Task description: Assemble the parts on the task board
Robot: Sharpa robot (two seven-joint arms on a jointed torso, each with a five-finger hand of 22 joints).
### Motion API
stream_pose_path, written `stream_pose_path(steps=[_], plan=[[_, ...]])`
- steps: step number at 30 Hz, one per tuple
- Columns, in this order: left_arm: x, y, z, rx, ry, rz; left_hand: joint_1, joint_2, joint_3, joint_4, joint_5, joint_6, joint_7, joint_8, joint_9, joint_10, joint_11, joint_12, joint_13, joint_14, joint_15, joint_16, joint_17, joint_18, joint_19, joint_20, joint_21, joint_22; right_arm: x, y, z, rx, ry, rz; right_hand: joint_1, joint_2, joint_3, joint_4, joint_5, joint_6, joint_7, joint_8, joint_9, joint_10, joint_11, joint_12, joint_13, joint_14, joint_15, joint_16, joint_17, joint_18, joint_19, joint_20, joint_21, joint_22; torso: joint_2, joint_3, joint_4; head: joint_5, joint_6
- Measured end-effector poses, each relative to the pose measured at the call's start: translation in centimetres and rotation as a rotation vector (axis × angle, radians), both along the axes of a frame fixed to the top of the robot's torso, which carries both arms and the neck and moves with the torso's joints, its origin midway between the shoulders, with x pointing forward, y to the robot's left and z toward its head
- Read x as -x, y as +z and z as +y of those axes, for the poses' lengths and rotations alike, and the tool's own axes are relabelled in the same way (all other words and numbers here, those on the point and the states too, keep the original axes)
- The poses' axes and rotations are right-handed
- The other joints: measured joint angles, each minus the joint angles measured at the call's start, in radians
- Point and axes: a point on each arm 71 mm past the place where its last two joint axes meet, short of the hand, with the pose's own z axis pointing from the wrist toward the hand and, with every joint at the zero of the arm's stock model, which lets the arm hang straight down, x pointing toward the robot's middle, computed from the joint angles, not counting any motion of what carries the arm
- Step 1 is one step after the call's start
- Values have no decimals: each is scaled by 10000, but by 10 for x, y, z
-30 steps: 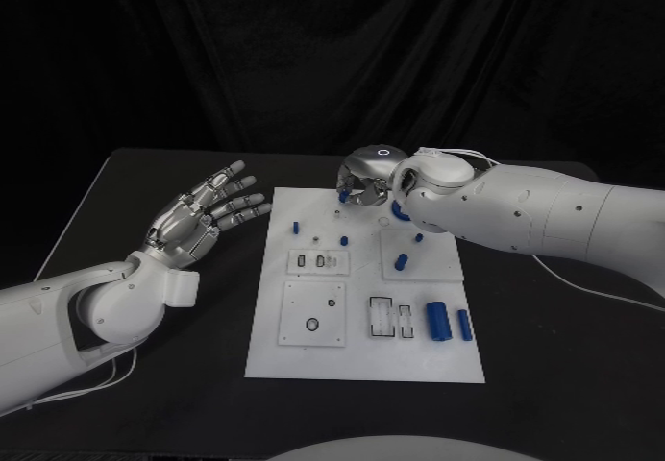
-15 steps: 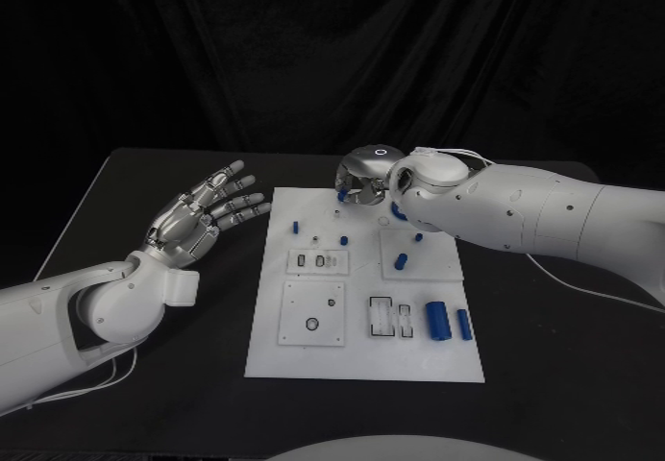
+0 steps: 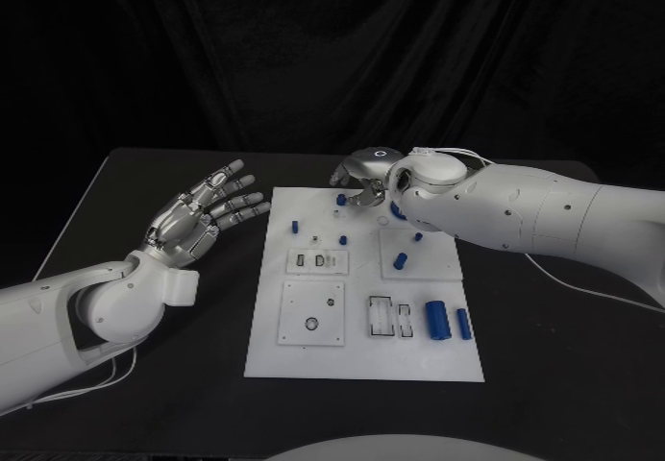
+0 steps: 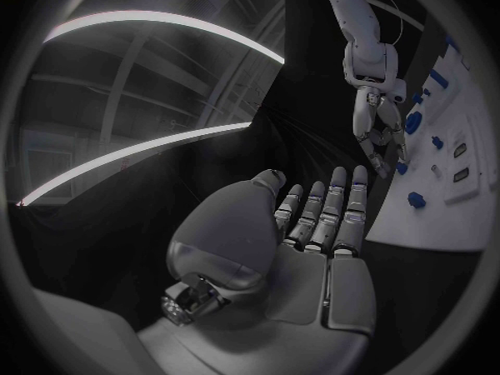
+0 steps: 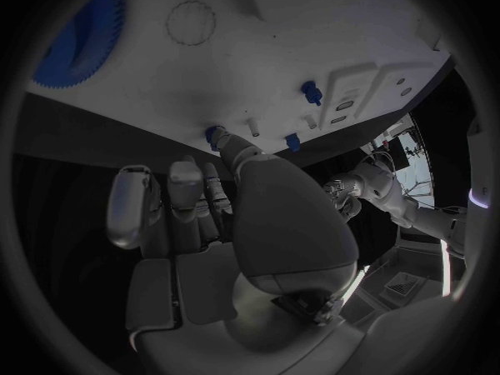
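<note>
The task board [image 3: 363, 357], a white plate, lies in the middle of the frame on the black worktop [image 3: 153, 182]. Small blue parts are spread over it: a peg [image 3: 294, 228] near its upper left, two pegs [image 3: 402, 260] on the raised square right of centre, and two larger cylinders [image 3: 438, 321] at the lower right. One more small blue part [image 3: 341, 199] sits at the board's top edge, just below the right hand [image 3: 363, 180].

That hand hangs over the top edge with its fingers opening beside this part. In the right wrist view a fingertip [image 5: 232, 144] lies against the blue part [image 5: 213, 134] at the board's edge, but the part is not pinched. The left hand [image 3: 206, 213] is raised at the left of the frame, beside the board, palm facing sideways, fingers spread wide and holding nothing.

The likely risk is that a loose contact tips the small part or pushes it off the board's edge onto the worktop, or that it slips if lifted with a weak pinch.

The right forearm hides the board's upper right corner in the head view. A large blue toothed disc [image 5: 82, 35] is cut off in the upper left of the right wrist view.
</note>
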Motion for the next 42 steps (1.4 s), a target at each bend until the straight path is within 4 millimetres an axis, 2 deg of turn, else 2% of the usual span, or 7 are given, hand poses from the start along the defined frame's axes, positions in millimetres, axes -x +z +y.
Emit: stream_pose_path(steps=[3,6,16,20,23,35,42], plan=[[0,0,0,4,2,2,0,0,0,0,0,0,0,0,0,0,0,0,-8,0,0,0,0,0,0,0,0,0,0,-1,-1,51,-27,71,0,0,-236,-37,-106,-1716,-211,-85,-431,-748,65,-103,-7,-280,3,-203,-328,1,-292,-14,-292,-376,0,1,-2,0,-3],[0,0,0,9,4,4,-2,-2,15,-16,0,0,0,0,0,0,0,0,-8,0,0,0,0,0,0,0,0,-1,0,-1,-4,64,-88,94,0,0,-381,-45,-189,-2252,-226,-116,-587,-1182,94,-102,-7,-530,33,-365,-641,160,-547,11,-543,-716,-1,3,-8,-1,-4],[3,1,7,19,137,36,-40,-39,27,-27,0,36,36,0,-1,0,0,0,-8,-36,37,-1,1,0,0,0,0,5,-3,39,-37,-136,-373,-630,371,244,-433,-186,131,-536,253,343,-370,-745,-4,1095,226,-625,-17,-374,-761,158,-573,15,-623,-705,-5,7,-14,41,98],[5,1,9,43,173,60,-40,-40,27,-27,0,36,36,0,10,36,36,0,-8,-36,36,-1,1,0,0,0,0,8,4,66,-64,-301,-474,-1021,293,311,-562,-56,-32,506,347,597,-222,1304,-484,3083,1108,-1114,-150,-964,-1673,250,-867,-102,-991,-1034,-10,8,-21,21,107],[5,2,11,50,203,73,-39,-39,27,-27,0,36,36,0,11,37,36,0,-8,-36,37,-1,1,0,0,0,0,8,14,77,-86,-414,-573,-1098,-175,165,-991,373,-597,955,218,700,-150,2140,-1107,7280,4308,-1349,-519,-1730,-2464,319,-1086,-620,-1447,-1358,-21,5,-61,45,107],[6,2,7,97,151,93,-39,-39,82,-26,0,71,72,0,10,36,36,39,-7,-36,36,37,0,0,0,0,0,6,32,67,-133,-884,-1517,-201,-1114,217,-1651,1395,-764,1238,367,700,4,6774,-1030,12242,12307,1069,-486,1996,4556,46,146,-493,-47,768,-61,-48,-205,43,-2],[5,2,6,105,138,94,-39,-39,82,-26,38,71,71,-1,9,36,36,39,-6,-36,36,37,-8,0,0,0,0,6,33,49,-141,-950,-2097,226,-1308,230,-1800,1627,-323,1467,416,700,54,7376,-1014,12878,12397,1209,-485,3034,5076,-172,961,-467,799,1010,-58,-53,-226,45,-18]])
